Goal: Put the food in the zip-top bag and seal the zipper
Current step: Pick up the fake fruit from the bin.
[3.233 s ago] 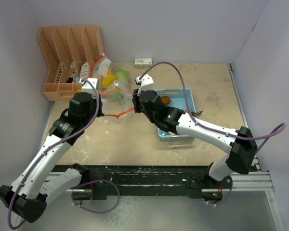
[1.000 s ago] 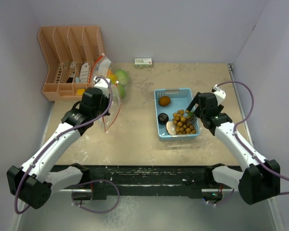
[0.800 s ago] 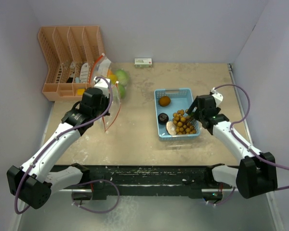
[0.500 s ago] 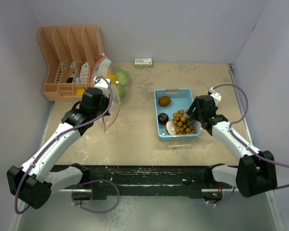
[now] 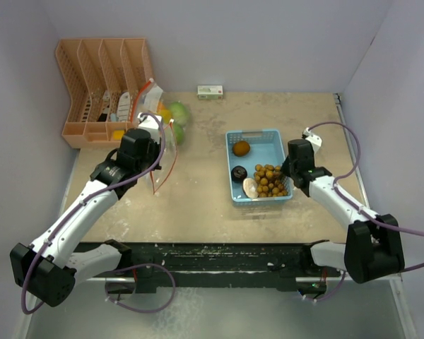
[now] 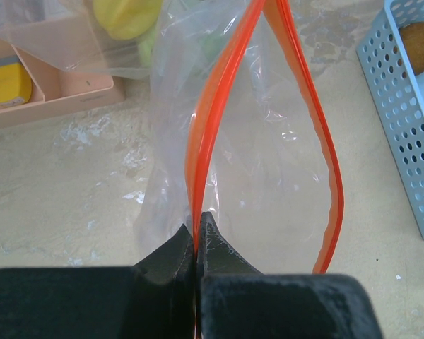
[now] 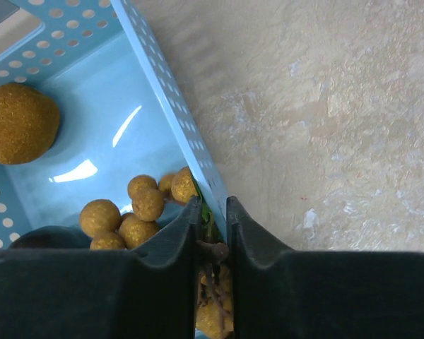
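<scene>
My left gripper (image 6: 196,220) is shut on the orange zipper edge of the clear zip-top bag (image 6: 268,162), and the bag's mouth gapes. Yellow food (image 5: 162,116) and green food (image 5: 178,111) lie inside the bag's far end. The light blue tray (image 5: 254,133) holds a round brown-orange fruit (image 5: 242,147), a dark lump (image 5: 239,172), a beige slice (image 5: 250,187) and a bunch of small brown balls (image 5: 271,180). My right gripper (image 7: 212,212) straddles the tray's right wall (image 7: 162,85). It is closing on the stem of the bunch (image 7: 138,208), with the wall also between its jaws.
An orange slotted rack (image 5: 102,85) stands at the back left, close behind the bag. A small green and white box (image 5: 210,91) lies by the back wall. Walls close off the table on the left, back and right.
My right gripper moved in to the tray's right wall and its jaws went from wide open to nearly closed on the bunch's stem. The left gripper kept its hold on the bag.
</scene>
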Motion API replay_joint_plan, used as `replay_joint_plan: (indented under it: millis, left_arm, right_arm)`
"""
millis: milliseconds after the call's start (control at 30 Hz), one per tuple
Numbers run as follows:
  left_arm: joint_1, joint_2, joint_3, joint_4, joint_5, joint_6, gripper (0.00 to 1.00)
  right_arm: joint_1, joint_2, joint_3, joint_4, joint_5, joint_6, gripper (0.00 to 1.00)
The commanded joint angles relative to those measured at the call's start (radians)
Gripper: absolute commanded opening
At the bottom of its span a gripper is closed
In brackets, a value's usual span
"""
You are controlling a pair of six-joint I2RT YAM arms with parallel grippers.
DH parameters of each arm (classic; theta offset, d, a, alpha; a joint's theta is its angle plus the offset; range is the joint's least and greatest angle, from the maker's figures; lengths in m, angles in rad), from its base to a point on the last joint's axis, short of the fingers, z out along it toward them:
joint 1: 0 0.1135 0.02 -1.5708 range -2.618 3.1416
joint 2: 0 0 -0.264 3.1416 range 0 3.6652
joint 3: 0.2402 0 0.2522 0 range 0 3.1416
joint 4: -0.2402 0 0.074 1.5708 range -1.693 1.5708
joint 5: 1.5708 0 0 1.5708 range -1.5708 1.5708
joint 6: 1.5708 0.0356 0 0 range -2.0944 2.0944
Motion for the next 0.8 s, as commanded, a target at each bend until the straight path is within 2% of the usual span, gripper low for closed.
replay_joint_plan:
  millis: [0, 67, 267, 467, 567, 633, 767]
  left_arm:
    - [0.003, -0.026, -0.008, 0.035, 0.007, -0.013, 0.0]
    - [0.003, -0.025, -0.009, 0.036, 0.005, -0.013, 0.0]
    - [0.003, -0.017, -0.008, 0.039, 0.005, -0.014, 0.0]
    - [0.003, -0.008, -0.006, 0.041, 0.007, -0.013, 0.0]
    - [0.003, -0.005, -0.007, 0.04, 0.007, -0.012, 0.0]
    - [0.003, -0.003, -0.007, 0.041, 0.008, -0.013, 0.0]
    - [0.003, 0.001, -0.007, 0.041, 0.007, -0.012, 0.0]
  right_arm:
    - [-0.002, -0.019, 0.01, 0.026, 0.011, -0.025, 0.11]
    - [-0.002, -0.044, 0.01, 0.019, 0.017, -0.032, 0.07]
    - [-0.002, -0.123, 0.029, 0.006, 0.045, -0.071, 0.03]
    - [-0.002, -0.186, 0.083, -0.001, -0.09, -0.13, 0.01]
    - [-0.002, -0.224, 0.098, 0.026, -0.255, -0.149, 0.0]
    - [-0.002, -0.263, 0.104, 0.098, -0.326, -0.166, 0.0]
    - [-0.002, -0.312, 0.155, 0.132, -0.452, -0.154, 0.0]
